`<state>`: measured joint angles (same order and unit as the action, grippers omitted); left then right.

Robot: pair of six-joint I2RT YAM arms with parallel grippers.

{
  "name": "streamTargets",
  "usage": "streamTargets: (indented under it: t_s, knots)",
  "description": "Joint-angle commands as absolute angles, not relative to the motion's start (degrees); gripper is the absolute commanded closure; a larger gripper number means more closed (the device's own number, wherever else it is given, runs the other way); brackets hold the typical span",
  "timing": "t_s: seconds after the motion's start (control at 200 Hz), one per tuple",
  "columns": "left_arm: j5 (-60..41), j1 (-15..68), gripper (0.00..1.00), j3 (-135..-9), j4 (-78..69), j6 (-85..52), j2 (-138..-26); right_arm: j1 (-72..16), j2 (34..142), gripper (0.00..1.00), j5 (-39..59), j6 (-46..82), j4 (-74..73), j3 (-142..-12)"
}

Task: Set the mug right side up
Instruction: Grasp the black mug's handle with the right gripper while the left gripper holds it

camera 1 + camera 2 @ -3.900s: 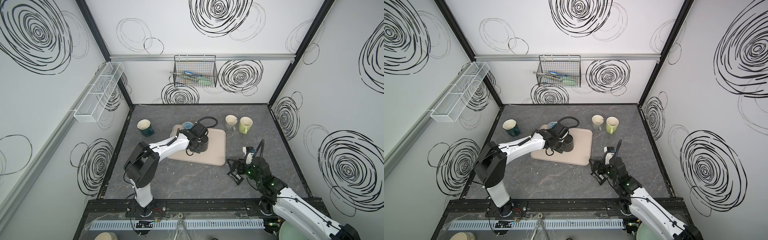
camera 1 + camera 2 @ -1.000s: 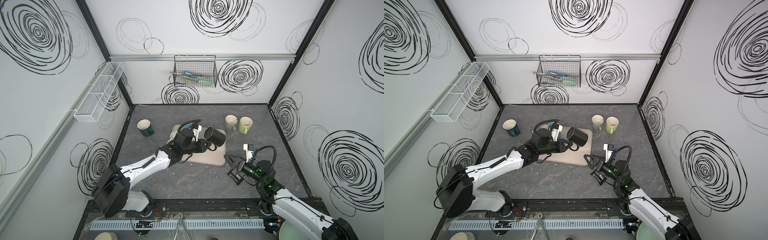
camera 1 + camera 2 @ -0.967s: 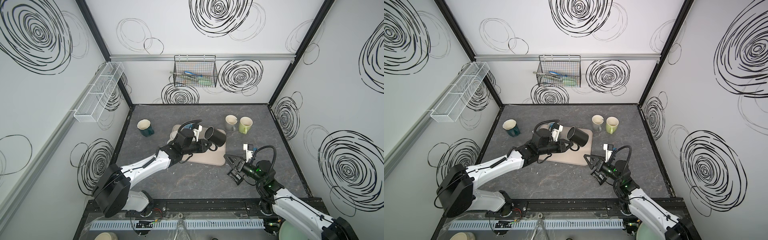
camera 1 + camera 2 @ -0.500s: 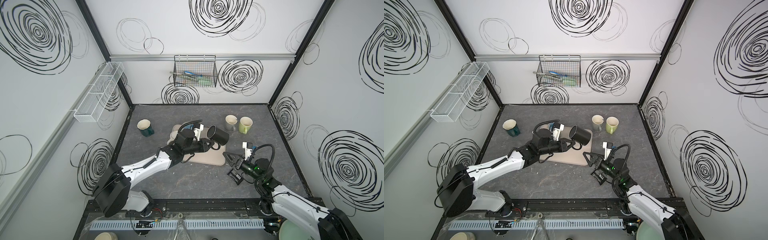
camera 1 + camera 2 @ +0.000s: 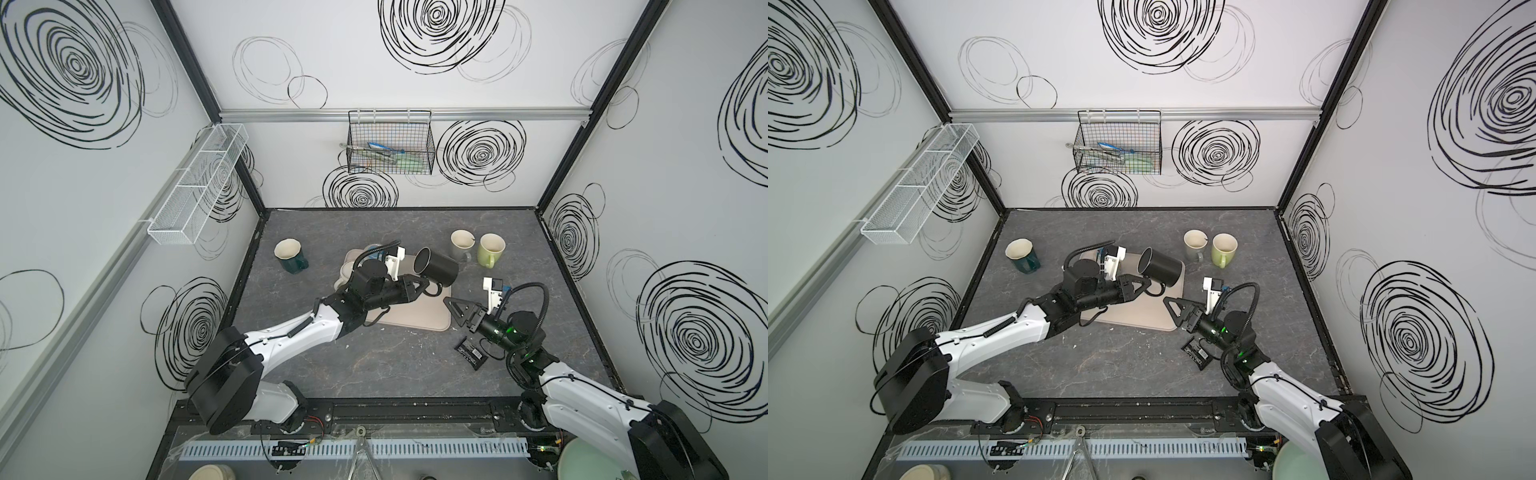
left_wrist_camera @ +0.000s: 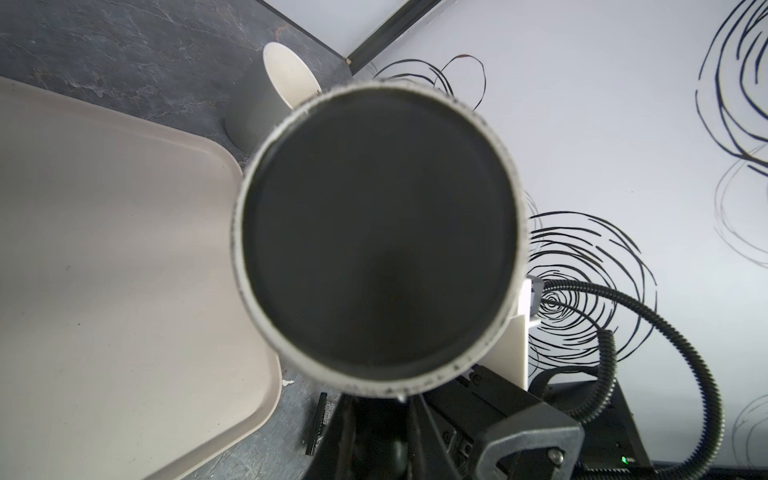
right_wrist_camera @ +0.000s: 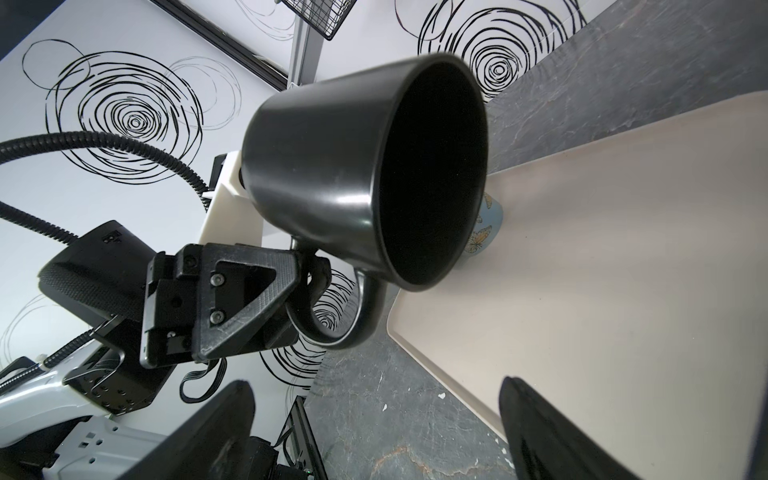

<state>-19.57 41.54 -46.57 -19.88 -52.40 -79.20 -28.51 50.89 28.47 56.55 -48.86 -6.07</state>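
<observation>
Left tool (image 5: 427,286) clenched on the handle of the glossy black ceramic mug (image 5: 438,266), mug tipped on its side above the beige plastic tray (image 5: 417,314); right tool (image 5: 460,316) spread wide, just beside it.

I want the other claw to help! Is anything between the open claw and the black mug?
Nothing visible is. In the right wrist view the right gripper is open, with only air between it and the black mug. The left gripper holds the mug by its handle, clear of that gap.
</observation>
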Motion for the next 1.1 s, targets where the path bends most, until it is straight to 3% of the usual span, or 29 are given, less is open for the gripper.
streamTargets:
  t_s: [0.0,1.091]
  knots:
    - [-19.54,41.14,1.00,-46.41,-31.89,-54.19,-77.87,-28.85,51.01,0.07,28.40,57.08,-54.09,-7.66]
    - [-24.17,43.98,1.00,-44.82,-48.99,-61.91,-81.69,-28.13,59.00,0.27,31.71,61.17,-61.81,-14.63]
